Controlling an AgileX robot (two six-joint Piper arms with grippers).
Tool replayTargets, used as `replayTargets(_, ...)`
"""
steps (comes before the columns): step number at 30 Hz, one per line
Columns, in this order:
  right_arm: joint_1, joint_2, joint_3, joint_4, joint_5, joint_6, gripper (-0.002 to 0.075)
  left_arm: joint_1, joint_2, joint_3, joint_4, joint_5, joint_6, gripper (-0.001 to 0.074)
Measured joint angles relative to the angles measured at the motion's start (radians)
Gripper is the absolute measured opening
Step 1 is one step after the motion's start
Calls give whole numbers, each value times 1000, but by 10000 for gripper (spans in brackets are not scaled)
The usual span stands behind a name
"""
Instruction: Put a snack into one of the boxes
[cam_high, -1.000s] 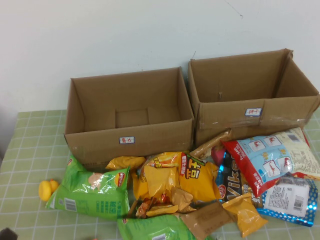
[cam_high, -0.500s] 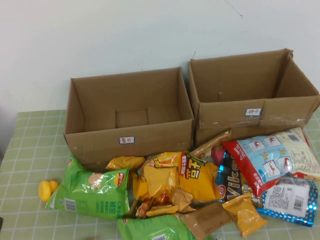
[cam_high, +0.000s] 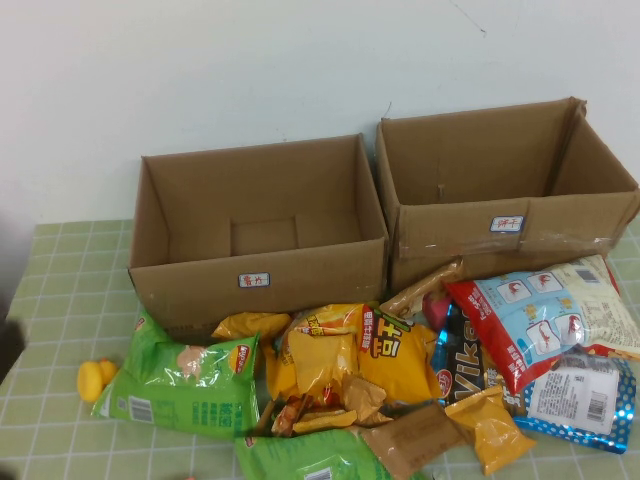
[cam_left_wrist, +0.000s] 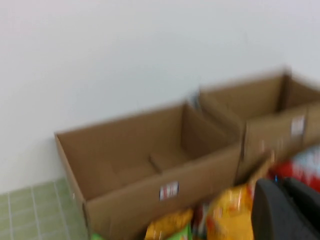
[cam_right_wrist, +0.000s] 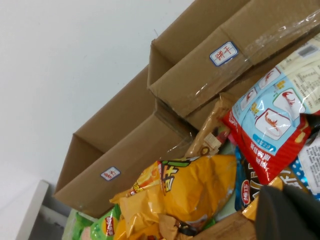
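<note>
The bright green crisp bag (cam_high: 180, 385) lies flat at the left of the snack pile, in front of the lower, wider cardboard box (cam_high: 255, 235). That box is open and empty, with a small white label on its front. It also shows in the left wrist view (cam_left_wrist: 150, 165) and the right wrist view (cam_right_wrist: 125, 160). A corner of the green bag shows in the right wrist view (cam_right_wrist: 87, 227). My left gripper (cam_left_wrist: 287, 210) is shut and empty, off the table's left side. My right gripper (cam_right_wrist: 290, 212) is shut and empty, in front of the pile, out of the high view.
The taller taped box (cam_high: 500, 190) stands at the back right. Yellow-orange bags (cam_high: 350, 355), a red-and-white bag (cam_high: 540, 315), a blue bag (cam_high: 580, 400) and another green bag (cam_high: 310, 458) fill the front. A yellow toy (cam_high: 92, 378) lies at the left.
A dark part of my left arm has moved from the bottom left corner up along the left edge of the high view. The snacks and boxes have not moved.
</note>
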Motion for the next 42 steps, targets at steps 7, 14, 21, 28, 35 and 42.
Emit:
replayTargets(7,0,0,0,2,7,-32,-2,-74,470,-299,110,238,206,-2)
replayTargets(14,0,0,0,2,24,-38,-2,-320,766,-421,318,258,220,-2)
replayTargets(21,0,0,0,17,55,-40,-2,-596,999,-518,557,222,19,-2)
replayTargets(28,0,0,0,23,61,-42,-2,-711,1160,-654,681,327,-230,13)
replayTargets(35,0,0,0,25,61,-44,-2,-745,1262,-681,871,393,-496,323)
replayTargets(42,0,0,0,25,63,-46,-2,-659,1347,-681,975,423,-735,560)
